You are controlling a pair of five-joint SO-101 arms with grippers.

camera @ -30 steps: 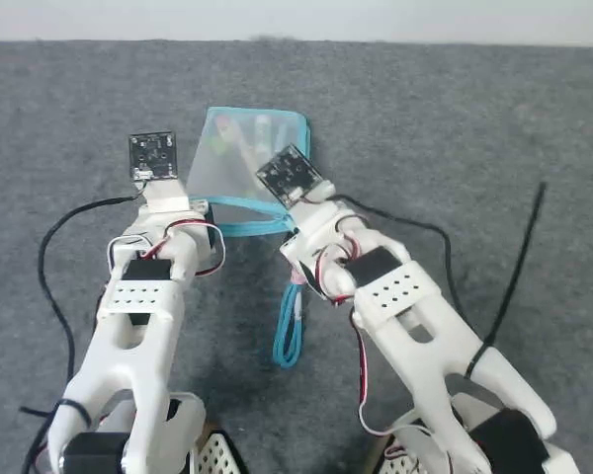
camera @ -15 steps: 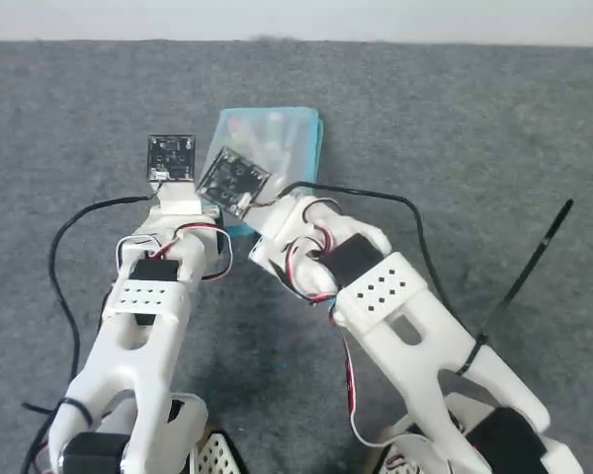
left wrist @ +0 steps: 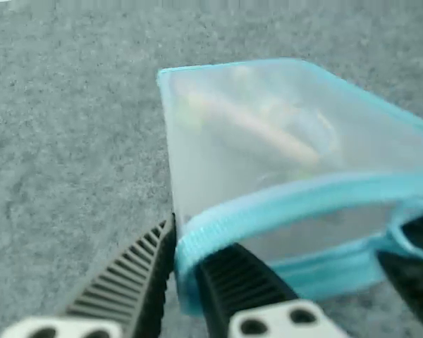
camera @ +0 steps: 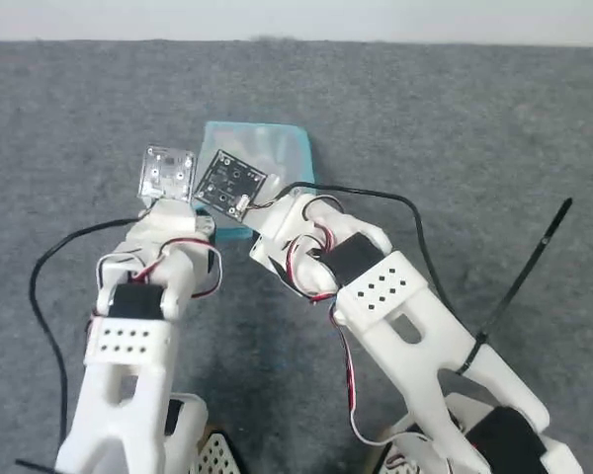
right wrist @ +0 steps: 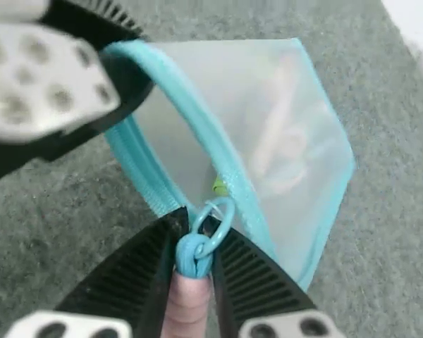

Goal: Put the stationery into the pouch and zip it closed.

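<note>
The right arm has swung leftward across the mouth of the pouch and now sits right beside the left arm. The blue cord that trailed on the mat a second ago has gone under it. The pouch has slid a little left with the pull.

The stationery is already inside, showing as pale blurred shapes through the clear wall. So what's left is the zip, and that looks far from done. The right claw is pinched tight on the zip pull, with its ring just ahead of the tips. The left claw is clamped narrow on the blue corner of the pouch, anchoring it. From the right wrist view, the two blue tapes between the pull and that corner seem to stand apart. I'd guess a good stretch is left to close, though I can't be sure.

There is room where it matters, since the two claws are still apart with the open mouth between them, so the pull has a good way to go. Around them the grey mat lies open on both sides. The pouch sits near the far edge of the mat, not at it. A black cable stands well off to the right.
</note>
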